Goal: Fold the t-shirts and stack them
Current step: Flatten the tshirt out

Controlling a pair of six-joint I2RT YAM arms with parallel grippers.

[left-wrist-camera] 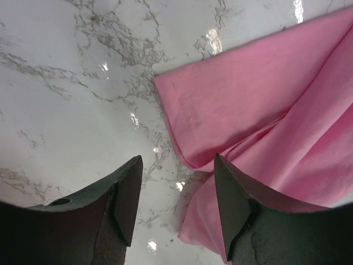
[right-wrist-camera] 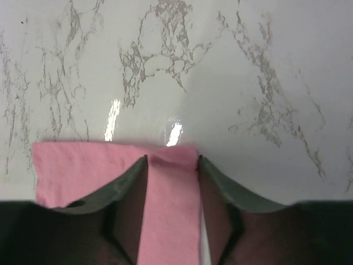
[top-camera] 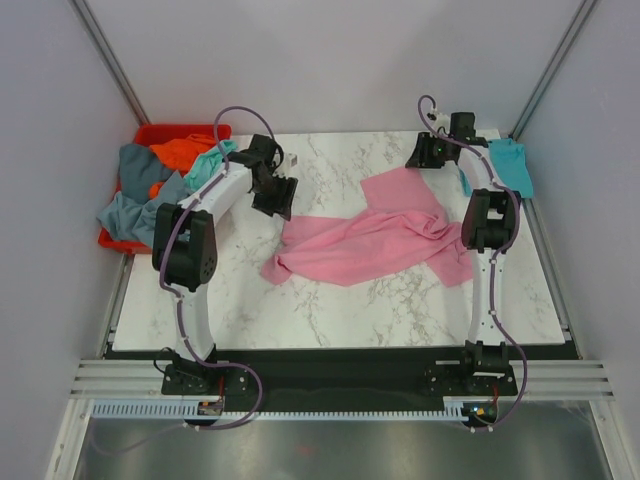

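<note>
A pink t-shirt (top-camera: pixel 370 245) lies crumpled across the middle of the marble table (top-camera: pixel 330 310). My left gripper (top-camera: pixel 278 195) hangs open just past its left end. In the left wrist view the pink cloth (left-wrist-camera: pixel 265 110) runs under the right finger, and the gripper (left-wrist-camera: pixel 176 160) holds nothing. My right gripper (top-camera: pixel 425 155) is down on the shirt's far corner. In the right wrist view its jaws (right-wrist-camera: pixel 172 159) stand apart astride the hem of the pink cloth (right-wrist-camera: pixel 71 165), which puckers slightly between the tips. A teal t-shirt (top-camera: pixel 512 165) lies folded at the back right.
A red bin (top-camera: pixel 165 132) sits on the table's back-left corner. It holds grey-blue (top-camera: pixel 135 210), orange (top-camera: pixel 180 152) and mint (top-camera: pixel 205 165) shirts, which spill over its edge. Grey walls close in the back and both sides.
</note>
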